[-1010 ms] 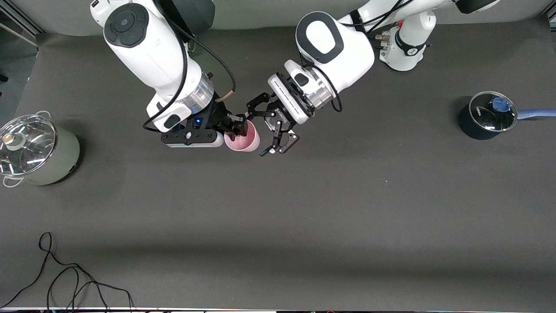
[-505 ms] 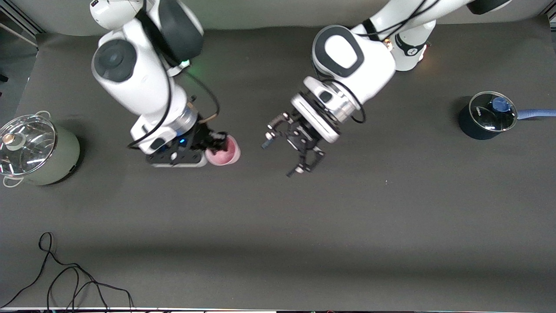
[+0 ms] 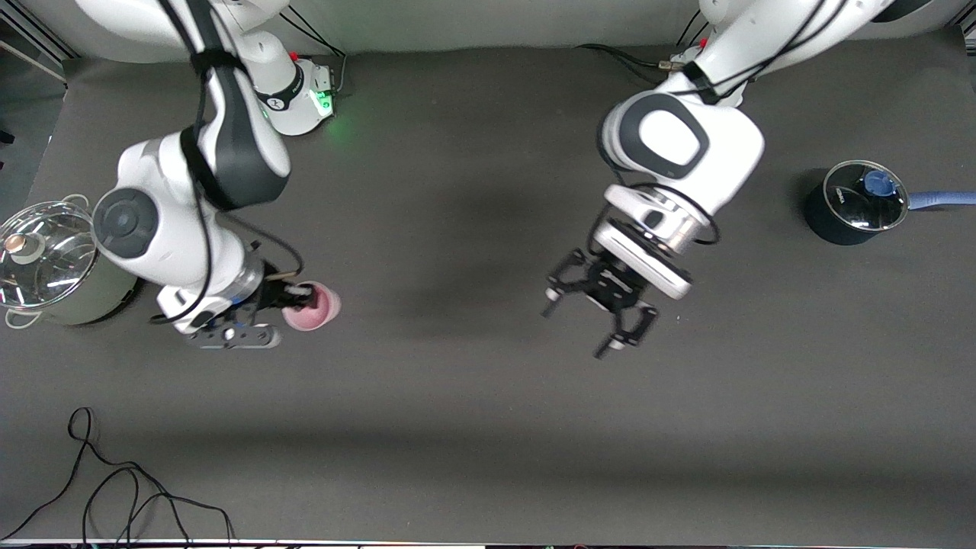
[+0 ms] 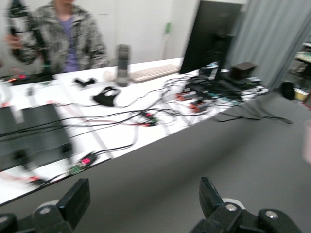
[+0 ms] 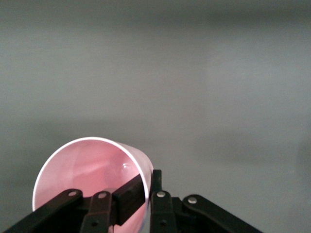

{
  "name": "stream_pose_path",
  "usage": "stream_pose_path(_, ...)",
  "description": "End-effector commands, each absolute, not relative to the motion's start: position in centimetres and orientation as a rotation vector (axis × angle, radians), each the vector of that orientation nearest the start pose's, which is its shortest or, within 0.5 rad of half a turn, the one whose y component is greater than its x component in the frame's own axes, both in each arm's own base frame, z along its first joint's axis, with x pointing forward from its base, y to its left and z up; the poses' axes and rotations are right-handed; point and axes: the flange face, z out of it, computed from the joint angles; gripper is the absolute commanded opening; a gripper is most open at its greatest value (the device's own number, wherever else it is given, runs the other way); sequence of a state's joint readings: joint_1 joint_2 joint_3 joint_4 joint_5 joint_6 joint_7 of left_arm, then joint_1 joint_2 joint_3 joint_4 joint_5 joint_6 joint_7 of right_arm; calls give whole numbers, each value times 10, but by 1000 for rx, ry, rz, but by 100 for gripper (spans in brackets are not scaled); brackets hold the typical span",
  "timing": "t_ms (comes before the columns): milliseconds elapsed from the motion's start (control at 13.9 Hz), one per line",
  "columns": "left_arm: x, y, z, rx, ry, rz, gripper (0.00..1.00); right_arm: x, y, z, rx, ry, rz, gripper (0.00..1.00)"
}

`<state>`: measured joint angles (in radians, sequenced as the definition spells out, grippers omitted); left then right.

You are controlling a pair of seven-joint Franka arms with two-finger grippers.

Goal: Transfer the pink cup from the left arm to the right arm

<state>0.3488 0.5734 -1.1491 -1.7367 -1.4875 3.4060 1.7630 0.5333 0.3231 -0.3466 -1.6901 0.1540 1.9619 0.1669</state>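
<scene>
The pink cup (image 3: pixel 316 306) is a small pale pink tumbler, held over the table beside the green pot. My right gripper (image 3: pixel 294 299) is shut on its rim. In the right wrist view one finger (image 5: pixel 130 196) sits inside the pink cup (image 5: pixel 87 165) and the other presses the outside of the wall, with the right gripper (image 5: pixel 148 188) clamping that wall. My left gripper (image 3: pixel 574 332) hangs open over the middle of the table toward the left arm's end, well apart from the cup. In the left wrist view the left gripper (image 4: pixel 143 194) has nothing between its fingers.
A pale green pot with a glass lid (image 3: pixel 53 263) stands at the right arm's end of the table. A dark blue saucepan with a glass lid (image 3: pixel 854 202) stands at the left arm's end. A black cable (image 3: pixel 114 488) lies near the front camera's edge.
The two grippers have drawn apart. The right gripper carried the pink cup toward the green pot, and the open left gripper swung away toward the left arm's end.
</scene>
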Motion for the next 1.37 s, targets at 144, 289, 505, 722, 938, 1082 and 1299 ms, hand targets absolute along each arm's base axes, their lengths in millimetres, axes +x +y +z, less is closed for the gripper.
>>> stream_pose_path(144,599,-190,396,-3011,633,-1597,100,605,91,331,-3139,-44,-83,0)
stream_pose_path(289,611,-148,384,-3000,533,-1563,100,602,68,305,-3152,-89,-131,0)
stream_pose_path(505,619,-76,375,-2982,397,-1537,100,608,14,279,-3179,-158,-163,0)
stream_pose_path(722,627,-23,371,-2985,351,-1572,100,609,2,251,-3190,-148,-177,0)
stream_pose_path(938,630,22,366,-3000,379,-1622,100,610,8,238,-3176,-113,-209,0)
stream_pose_path(1082,630,46,365,-3003,422,-1653,100,611,10,235,-3178,-123,-211,0)
stream_pose_path(1299,631,84,367,-2990,508,-1704,100,611,5,236,-3177,-230,-208,27)
